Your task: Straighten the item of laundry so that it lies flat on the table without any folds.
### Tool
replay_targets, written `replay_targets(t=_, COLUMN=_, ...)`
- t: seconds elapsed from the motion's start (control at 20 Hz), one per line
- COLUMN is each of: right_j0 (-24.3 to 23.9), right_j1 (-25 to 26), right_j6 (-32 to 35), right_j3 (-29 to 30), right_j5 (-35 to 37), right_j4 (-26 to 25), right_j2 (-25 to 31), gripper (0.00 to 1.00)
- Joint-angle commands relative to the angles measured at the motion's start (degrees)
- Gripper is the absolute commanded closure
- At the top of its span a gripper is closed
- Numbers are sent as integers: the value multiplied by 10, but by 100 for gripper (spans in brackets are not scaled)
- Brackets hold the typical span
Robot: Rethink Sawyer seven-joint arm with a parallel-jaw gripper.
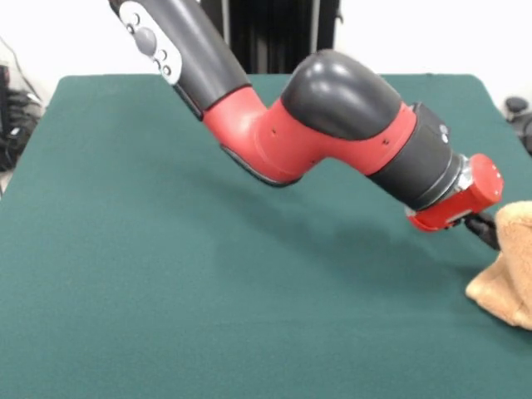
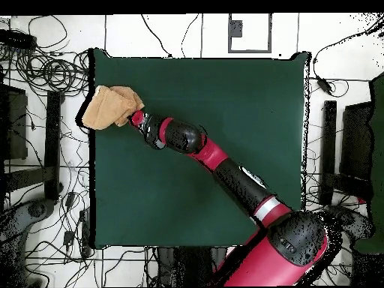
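The tan-orange towel (image 1: 509, 274) sits bunched and folded at the right edge of the front view, part of it drawn up off the green table (image 1: 208, 291). In the overhead view the towel (image 2: 109, 106) lies at the table's (image 2: 225, 97) far left corner, overlapping the edge. My gripper (image 1: 490, 229) reaches low across the table and is shut on the towel's near side; its tips are buried in the cloth. It also shows in the overhead view (image 2: 135, 116) at the towel's right side. No tag shows.
The red and black arm (image 1: 332, 125) stretches diagonally over the table's middle. Cables (image 2: 52, 71) and stands lie on the floor round the table. The towel is right at the table's edge.
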Motion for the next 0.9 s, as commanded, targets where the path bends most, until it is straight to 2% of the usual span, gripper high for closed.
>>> replay_targets(t=0.05, right_j0=68, right_j1=-98, right_j6=60, right_j3=-11, right_j5=-103, right_j4=-72, right_j2=-99, gripper=100)
replay_targets(t=0.1, right_j0=84, right_j1=-114, right_j6=67, right_j3=-17, right_j5=-125, right_j4=-86, right_j2=-120, gripper=100)
replay_targets(t=0.25, right_j0=182, right_j1=-175, right_j6=98, right_j3=-60, right_j5=-226, right_j4=-132, right_j2=-254, gripper=100)
replay_targets(t=0.3, right_j0=204, right_j1=-182, right_j6=99, right_j3=-70, right_j5=-242, right_j4=-135, right_j2=-285, gripper=100)
replay_targets(t=0.35, right_j0=247, right_j1=-192, right_j6=101, right_j3=-90, right_j5=-266, right_j4=-132, right_j2=-346, gripper=100)
replay_targets(t=0.45, right_j0=272, right_j1=-194, right_j6=91, right_j3=-106, right_j5=-266, right_j4=-120, right_j2=-384, gripper=100)
replay_targets(t=0.75, right_j0=234, right_j1=-180, right_j6=47, right_j3=-108, right_j5=-244, right_j4=-117, right_j2=-323, gripper=100)
replay_targets(t=0.9, right_j0=235, right_j1=-179, right_j6=44, right_j3=-112, right_j5=-246, right_j4=-118, right_j2=-323, gripper=100)
